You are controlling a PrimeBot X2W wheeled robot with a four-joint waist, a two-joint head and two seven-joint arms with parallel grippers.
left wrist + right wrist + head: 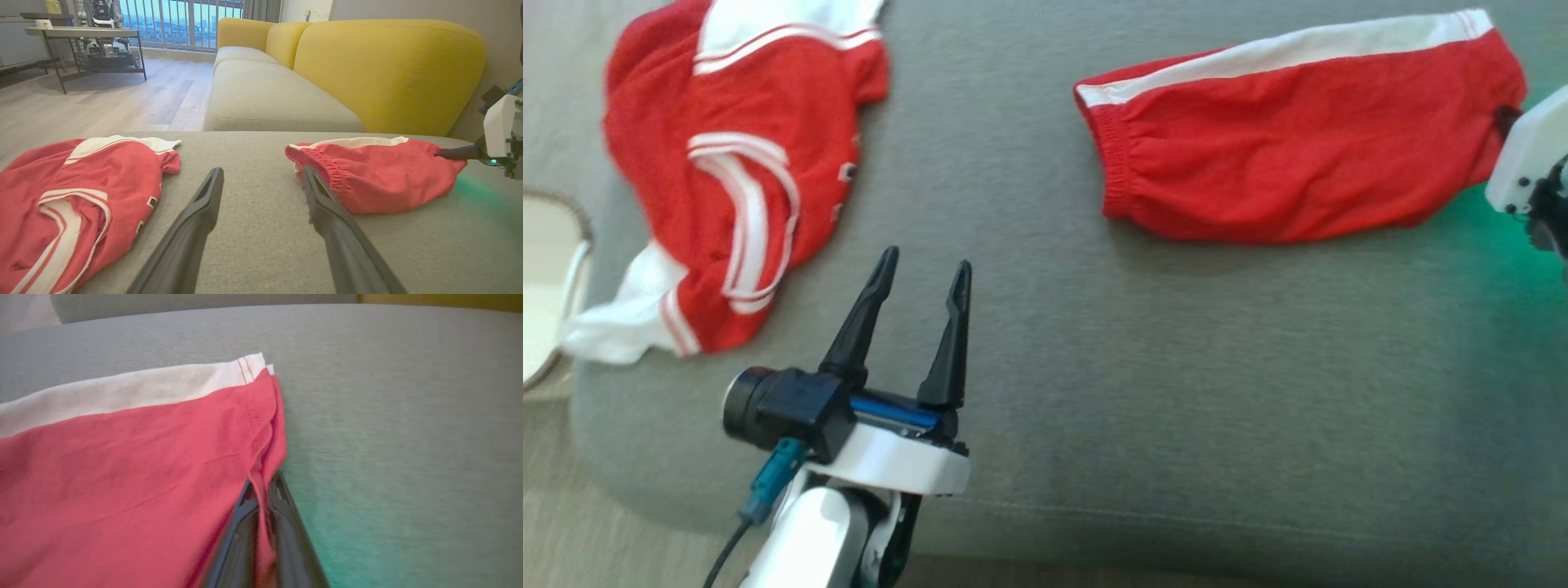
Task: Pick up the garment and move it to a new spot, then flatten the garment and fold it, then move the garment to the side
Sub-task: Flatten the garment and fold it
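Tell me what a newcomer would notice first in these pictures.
The red shorts with a white side stripe lie flat at the upper right of the grey cushion, their hem pinched in the shut right gripper. A crumpled red-and-white jersey sits at the upper left, and the open left gripper hovers over bare cushion beside it.

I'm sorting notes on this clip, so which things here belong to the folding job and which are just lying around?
In the job: red shorts, right pincer shut on their hem, open left pincer, grey cushion under them.
Lying about: red and white jersey, yellow sofa, table.
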